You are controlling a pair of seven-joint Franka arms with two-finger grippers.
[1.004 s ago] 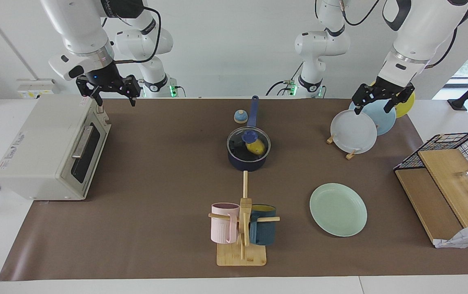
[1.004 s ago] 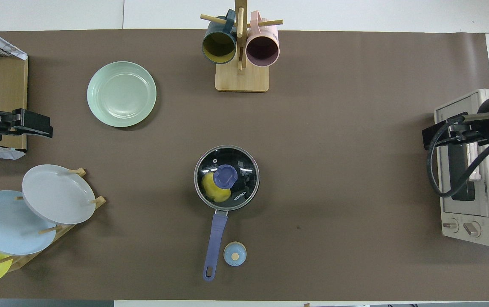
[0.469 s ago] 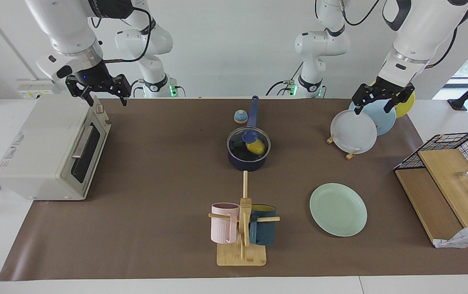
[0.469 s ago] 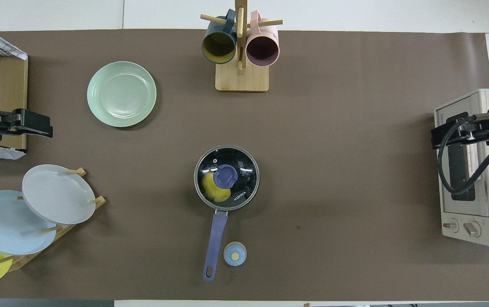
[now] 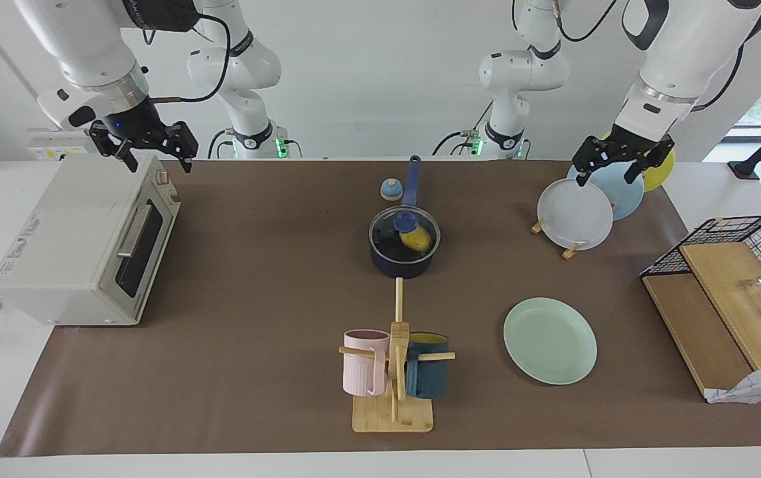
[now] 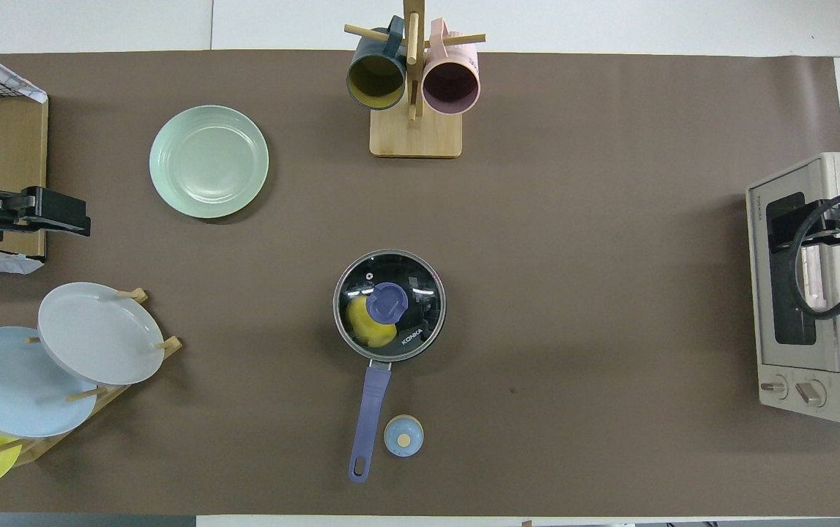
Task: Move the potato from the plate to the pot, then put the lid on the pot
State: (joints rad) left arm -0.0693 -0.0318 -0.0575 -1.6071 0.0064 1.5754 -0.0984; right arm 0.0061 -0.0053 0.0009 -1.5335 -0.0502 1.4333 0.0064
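Note:
The navy pot (image 5: 402,264) stands mid-table with its long handle (image 6: 369,410) pointing toward the robots. The glass lid (image 5: 387,232) with its blue knob (image 6: 389,302) sits on the pot. The yellow potato (image 5: 418,239) lies inside and shows through the glass in the overhead view (image 6: 358,326) too. The mint-green plate (image 5: 550,340) is bare, farther from the robots, toward the left arm's end; it also shows in the overhead view (image 6: 209,161). My right gripper (image 5: 158,164) is open and empty, up over the toaster oven. My left gripper (image 5: 606,178) is open and empty, over the plate rack.
A toaster oven (image 5: 81,239) stands at the right arm's end. A rack with grey, light-blue and yellow plates (image 5: 576,214) and a wire basket (image 5: 732,265) are at the left arm's end. A mug tree (image 5: 393,365) stands farther out. A small bell (image 5: 391,190) sits beside the pot handle.
My right gripper has moved slightly further toward the right arm's end, still above the toaster oven. The left arm, pot, lid and potato have not moved.

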